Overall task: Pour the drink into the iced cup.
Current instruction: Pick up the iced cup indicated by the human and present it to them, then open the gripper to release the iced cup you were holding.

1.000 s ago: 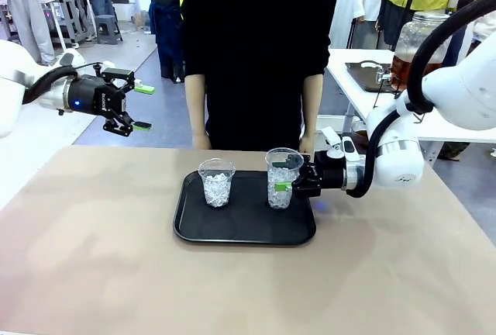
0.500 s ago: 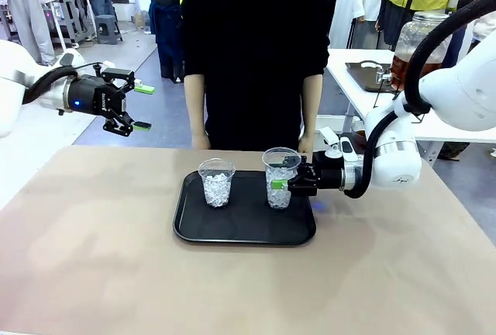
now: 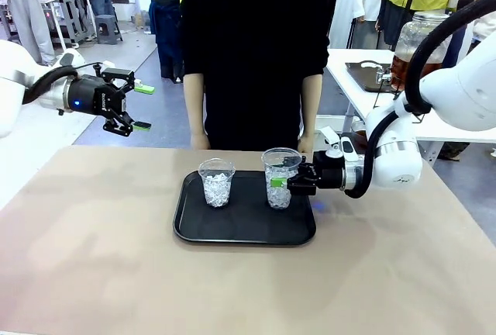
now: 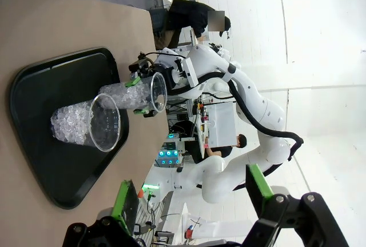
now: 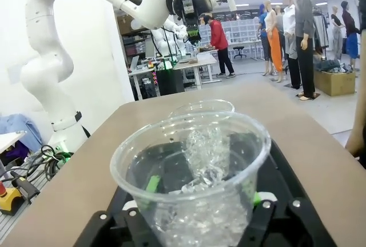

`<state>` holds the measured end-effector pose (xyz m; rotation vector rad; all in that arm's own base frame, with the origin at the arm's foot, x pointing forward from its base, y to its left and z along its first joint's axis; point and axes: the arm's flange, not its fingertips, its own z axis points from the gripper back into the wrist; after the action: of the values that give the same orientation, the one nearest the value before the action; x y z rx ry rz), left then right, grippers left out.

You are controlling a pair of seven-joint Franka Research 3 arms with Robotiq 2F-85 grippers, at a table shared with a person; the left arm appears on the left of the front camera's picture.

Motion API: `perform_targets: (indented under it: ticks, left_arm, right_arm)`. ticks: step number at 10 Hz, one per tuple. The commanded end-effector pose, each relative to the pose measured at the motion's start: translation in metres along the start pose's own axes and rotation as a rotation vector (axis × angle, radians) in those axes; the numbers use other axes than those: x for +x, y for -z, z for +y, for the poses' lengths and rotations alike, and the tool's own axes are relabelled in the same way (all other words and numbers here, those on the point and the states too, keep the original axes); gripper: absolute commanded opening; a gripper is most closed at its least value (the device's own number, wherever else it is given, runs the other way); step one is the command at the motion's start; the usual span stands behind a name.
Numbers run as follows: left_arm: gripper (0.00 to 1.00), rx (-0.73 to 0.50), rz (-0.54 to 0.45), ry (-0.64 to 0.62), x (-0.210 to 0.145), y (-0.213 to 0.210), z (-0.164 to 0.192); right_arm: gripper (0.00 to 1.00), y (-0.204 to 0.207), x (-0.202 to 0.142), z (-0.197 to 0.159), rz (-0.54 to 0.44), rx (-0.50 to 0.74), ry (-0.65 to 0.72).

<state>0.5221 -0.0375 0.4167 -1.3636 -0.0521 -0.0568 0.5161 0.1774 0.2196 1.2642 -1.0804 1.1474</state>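
Iced cup [image 3: 280, 161] gripped on tray [image 3: 244, 233]; drink [image 3: 403, 70] kept at far right

The right gripper [image 3: 279, 184] was seen closed around the right-hand iced cup, which stood on the black tray at the middle of the table [image 3: 93, 257], green pads [image 5: 151, 184] pressed to the cup's sides. A second cup of ice [image 3: 216, 182] was set apart to the left on the same tray. The left gripper [image 3: 140, 107] was held high at the far left, jaws wide and empty. The drink, an amber liquid, was contained in a large jar [image 3: 422, 32] on a separate table [image 3: 339, 60] at the far right. A person [image 3: 260, 48] in black was positioned at the far edge.
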Motion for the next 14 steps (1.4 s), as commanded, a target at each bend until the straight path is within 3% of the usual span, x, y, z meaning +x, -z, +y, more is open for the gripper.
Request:
perform_targets:
  ticks: [1, 4, 8, 9, 10, 14]
  left_arm:
    - [1.0, 0.001, -0.002, 0.002, 0.0, 0.0, -0.001]
    - [1.0, 0.001, -0.002, 0.002, 0.0, 0.0, -0.001]
    - [1.0, 0.001, -0.002, 0.002, 0.0, 0.0, -0.001]
    - [1.0, 0.001, -0.002, 0.002, 0.0, 0.0, -0.001]
    - [1.0, 0.001, -0.002, 0.002, 0.0, 0.0, -0.001]
    - [1.0, 0.001, -0.002, 0.002, 0.0, 0.0, -0.001]
  right_arm:
    - [0.66, -0.01, 0.029, -0.005, -0.061, 0.048, 0.013]
    - [0.66, -0.025, 0.096, -0.02, -0.103, 0.074, -0.007]
    - [0.66, -0.023, 0.159, -0.046, -0.058, 0.077, -0.026]
    - [0.66, -0.018, 0.16, -0.05, -0.008, 0.081, -0.014]
    - [0.66, -0.025, 0.153, -0.039, -0.085, 0.063, -0.051]
    - [0.66, -0.025, 0.153, -0.039, -0.085, 0.063, -0.051]
